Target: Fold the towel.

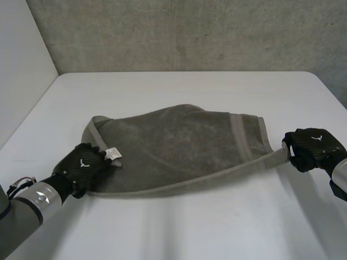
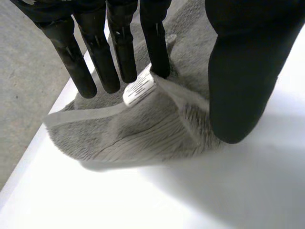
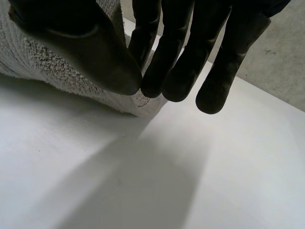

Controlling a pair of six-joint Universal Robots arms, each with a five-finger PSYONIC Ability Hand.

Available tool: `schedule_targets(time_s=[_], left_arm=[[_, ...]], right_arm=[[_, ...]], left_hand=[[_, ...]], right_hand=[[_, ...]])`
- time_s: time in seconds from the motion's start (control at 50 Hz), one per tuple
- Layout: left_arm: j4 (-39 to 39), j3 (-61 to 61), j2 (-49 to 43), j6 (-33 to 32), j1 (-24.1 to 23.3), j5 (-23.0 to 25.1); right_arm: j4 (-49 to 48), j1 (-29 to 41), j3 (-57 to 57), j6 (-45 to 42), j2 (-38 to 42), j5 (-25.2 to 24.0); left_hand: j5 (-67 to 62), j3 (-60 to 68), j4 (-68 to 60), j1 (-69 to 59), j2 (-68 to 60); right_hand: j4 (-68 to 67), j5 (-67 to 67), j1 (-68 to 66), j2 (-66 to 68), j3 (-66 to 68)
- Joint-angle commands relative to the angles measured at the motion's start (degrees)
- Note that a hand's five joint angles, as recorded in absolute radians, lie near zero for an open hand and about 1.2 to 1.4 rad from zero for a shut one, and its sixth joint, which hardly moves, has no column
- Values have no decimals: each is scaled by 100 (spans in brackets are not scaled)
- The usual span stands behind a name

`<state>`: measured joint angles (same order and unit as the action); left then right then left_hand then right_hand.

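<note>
A grey-olive towel (image 1: 179,143) lies mostly on the white table (image 1: 179,227), with only my right hand holding up a corner. My left hand (image 1: 87,162) is at the towel's near left corner, beside a small white label (image 1: 114,155). In the left wrist view that label (image 2: 138,90) sits at the fingertips, and the towel (image 2: 143,133) lies loose between fingers and thumb (image 2: 243,81). My right hand (image 1: 312,147) holds the near right corner. In the right wrist view its thumb (image 3: 86,47) and fingers close on the towel's edge (image 3: 47,67).
A concrete wall (image 1: 190,32) rises behind the table's far edge. A pale wall (image 1: 21,65) runs along the left side. Bare tabletop lies in front of the towel and beyond it.
</note>
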<state>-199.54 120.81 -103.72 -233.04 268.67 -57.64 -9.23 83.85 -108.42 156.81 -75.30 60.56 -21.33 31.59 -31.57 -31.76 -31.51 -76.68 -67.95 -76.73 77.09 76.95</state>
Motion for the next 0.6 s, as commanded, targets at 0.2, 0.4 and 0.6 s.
schedule_targets(time_s=[0.2,0.4,0.6], left_arm=[[249,39,-42,-831,309,42],[222,118,-245,-840,309,34],[82,65,-561,-805,300,60]], right_arm=[[-8,8,5,-28,33,9],[-8,8,5,-28,41,9],[0,8,5,-28,24,9]], left_hand=[[-109,82,-84,-65,-90],[-1219,1193,-1195,-1176,-1201],[-3843,3817,-3819,-3800,-3825]], right_hand=[[-332,-205,-327,291,305],[-332,-205,-327,291,305],[-332,-205,-327,291,305]])
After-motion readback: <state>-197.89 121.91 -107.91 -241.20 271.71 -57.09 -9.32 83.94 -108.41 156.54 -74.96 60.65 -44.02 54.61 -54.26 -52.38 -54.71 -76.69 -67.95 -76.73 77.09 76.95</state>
